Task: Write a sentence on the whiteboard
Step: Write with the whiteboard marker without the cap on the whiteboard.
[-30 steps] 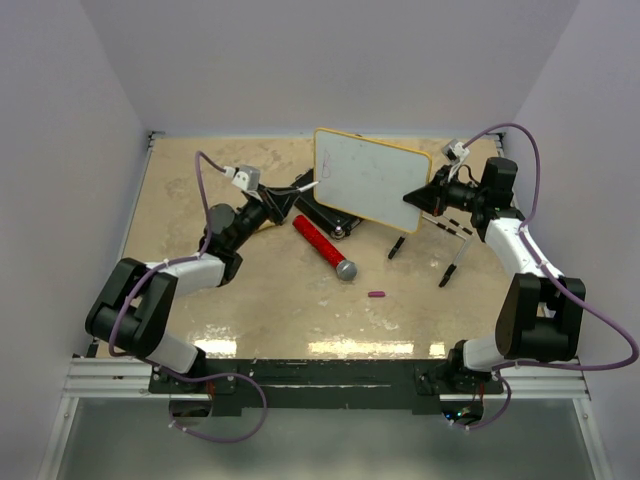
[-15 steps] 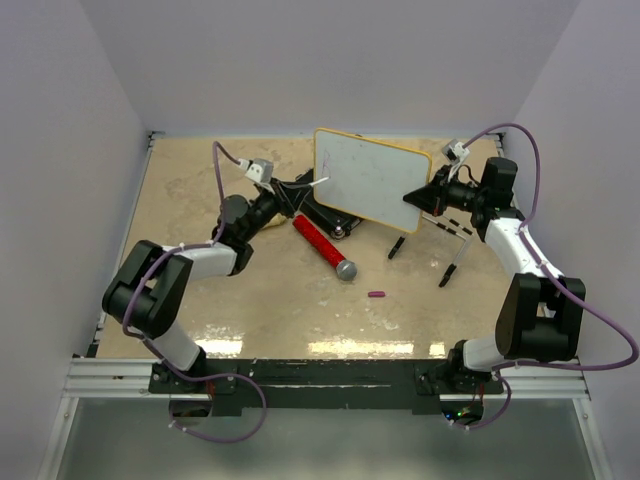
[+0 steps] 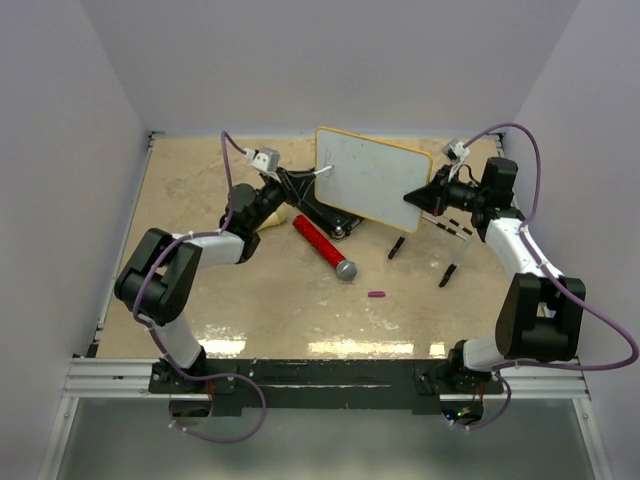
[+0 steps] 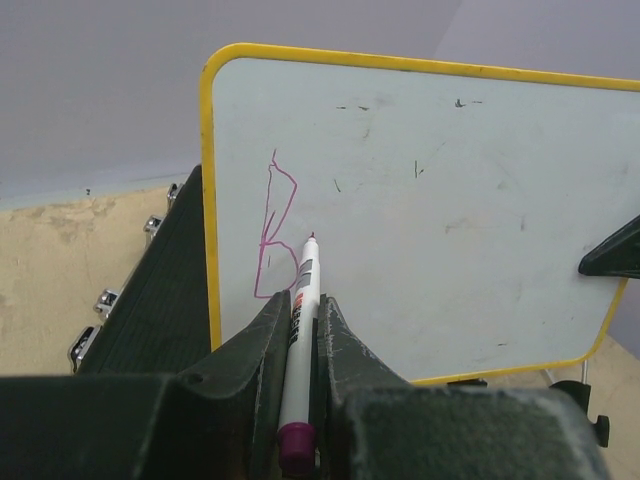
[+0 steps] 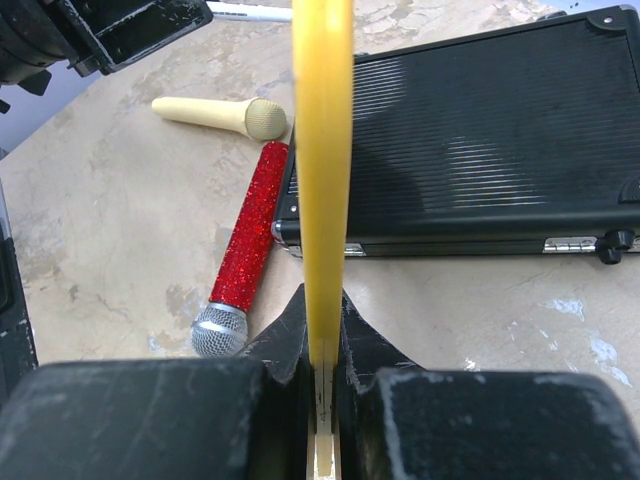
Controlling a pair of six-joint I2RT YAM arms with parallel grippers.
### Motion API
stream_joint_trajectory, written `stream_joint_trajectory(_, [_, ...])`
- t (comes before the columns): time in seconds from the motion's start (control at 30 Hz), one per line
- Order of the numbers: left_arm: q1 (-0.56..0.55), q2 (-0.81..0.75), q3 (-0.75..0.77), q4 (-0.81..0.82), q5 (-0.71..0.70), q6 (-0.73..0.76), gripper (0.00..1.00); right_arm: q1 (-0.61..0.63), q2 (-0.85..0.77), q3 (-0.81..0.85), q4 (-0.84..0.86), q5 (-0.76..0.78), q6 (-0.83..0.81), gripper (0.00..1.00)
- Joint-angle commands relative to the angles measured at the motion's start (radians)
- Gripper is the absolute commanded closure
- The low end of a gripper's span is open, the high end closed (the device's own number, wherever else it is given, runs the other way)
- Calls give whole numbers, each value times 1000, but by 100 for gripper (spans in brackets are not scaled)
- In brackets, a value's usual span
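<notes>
The whiteboard (image 3: 372,180) has a yellow rim and stands tilted up above the table, with my right gripper (image 3: 420,195) shut on its right edge. In the right wrist view I see the whiteboard edge-on (image 5: 322,150) between the gripper's fingers (image 5: 322,300). My left gripper (image 3: 303,187) is shut on a white marker with a purple end (image 4: 303,300). The marker's tip is at the whiteboard's face (image 4: 430,220) near its left edge. One scrawled purple-magenta figure (image 4: 272,235) is all that shows of the sentence. The rest of the white face holds only small dark specks.
A black ribbed case (image 3: 325,212) lies under and behind the board's left end. A red glitter microphone (image 3: 322,245) and a cream microphone (image 5: 215,113) lie next to the case. A purple cap (image 3: 376,294) and black clip pieces (image 3: 450,268) lie on the table.
My left arm has swung forward and to the right, bringing the marker up to the board's left part. The board and my right arm have not moved.
</notes>
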Motion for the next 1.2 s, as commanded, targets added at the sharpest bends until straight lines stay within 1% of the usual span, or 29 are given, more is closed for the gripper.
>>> stream_joint_trajectory(0.0, [-4,15,50,17,-19,33,100,5,11,33,-22,1,-29,100])
stream_joint_trajectory(0.53, [-2,26,50,-81,-14,63,100,7,6,33,-20,-2,-26,100])
stream_joint_trajectory(1.17, [-4,29,41,-79,16,45,100,7,6,31,-17,-3,-25,100])
